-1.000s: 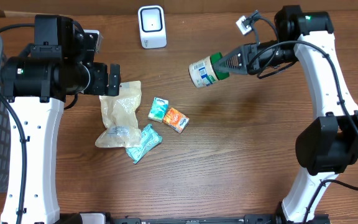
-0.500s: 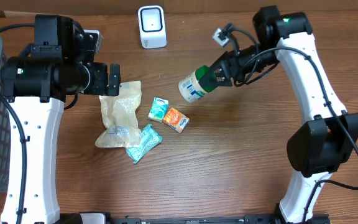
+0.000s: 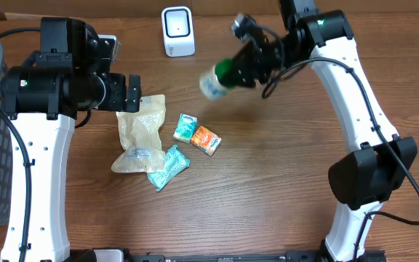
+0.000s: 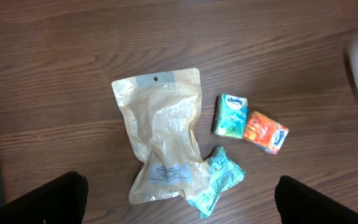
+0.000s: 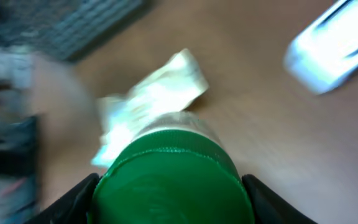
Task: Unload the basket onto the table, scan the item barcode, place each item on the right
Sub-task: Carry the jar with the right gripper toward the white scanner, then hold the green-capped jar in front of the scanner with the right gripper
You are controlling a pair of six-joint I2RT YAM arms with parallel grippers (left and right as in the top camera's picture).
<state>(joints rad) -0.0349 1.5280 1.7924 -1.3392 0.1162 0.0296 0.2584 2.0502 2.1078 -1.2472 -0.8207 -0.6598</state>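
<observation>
Clamped by its cap in right gripper (image 3: pixel 236 67): green-lidded white plastic bottle (image 3: pixel 211 82), aloft near white boxy scanner (image 3: pixel 177 30); label blurred, unreadable. Left gripper (image 3: pixel 134 92) spread wide, empty. "Kleenex" legible on teal tissue pack (image 4: pixel 230 115); tan plastic pouch (image 4: pixel 162 144) print too small.

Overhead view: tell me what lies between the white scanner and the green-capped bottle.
Nothing: only bare wooden table separates the white scanner from the green-capped bottle in the right pincer, as the overhead view shows.
</observation>
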